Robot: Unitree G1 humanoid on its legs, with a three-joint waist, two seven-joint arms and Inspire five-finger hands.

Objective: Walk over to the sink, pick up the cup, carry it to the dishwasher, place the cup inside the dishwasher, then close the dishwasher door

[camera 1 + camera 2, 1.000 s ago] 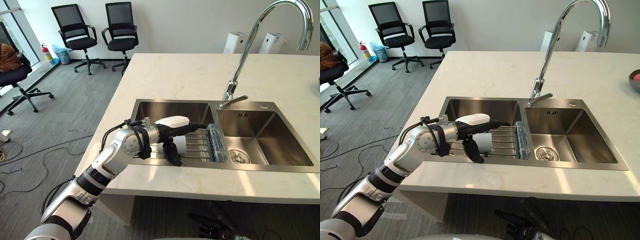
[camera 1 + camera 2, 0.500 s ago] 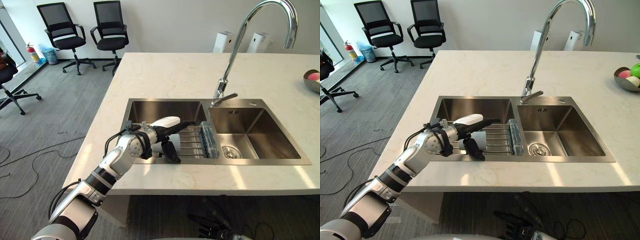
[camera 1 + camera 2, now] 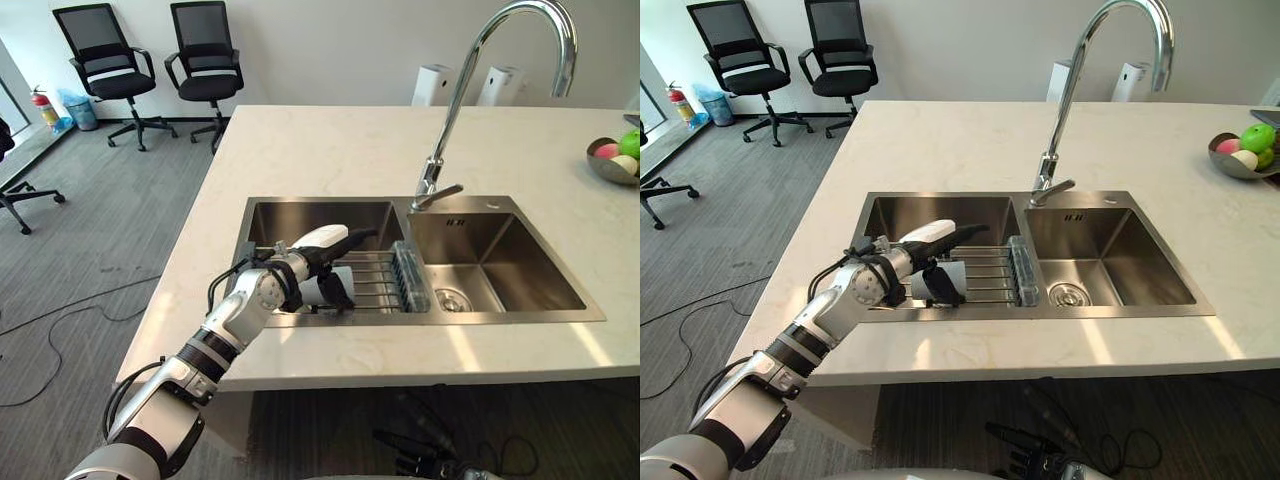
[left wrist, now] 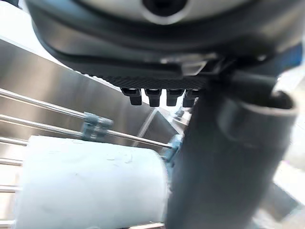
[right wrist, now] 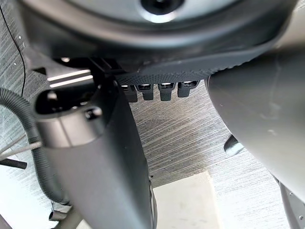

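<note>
Left eye view: I'm seeing the left robot hand (image 3: 325, 240) spreading wide, straddling the cup (image 4: 90, 186) lying on the sink (image 3: 300, 215) rack (image 3: 378, 281), centre-left of frame; the right robot hand (image 5: 157, 52) is hanging relaxed.

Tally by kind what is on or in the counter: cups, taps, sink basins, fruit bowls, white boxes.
Cup: 1
Tap: 1
Sink basins: 2
Fruit bowl: 1
White boxes: 0
Total: 5
</note>
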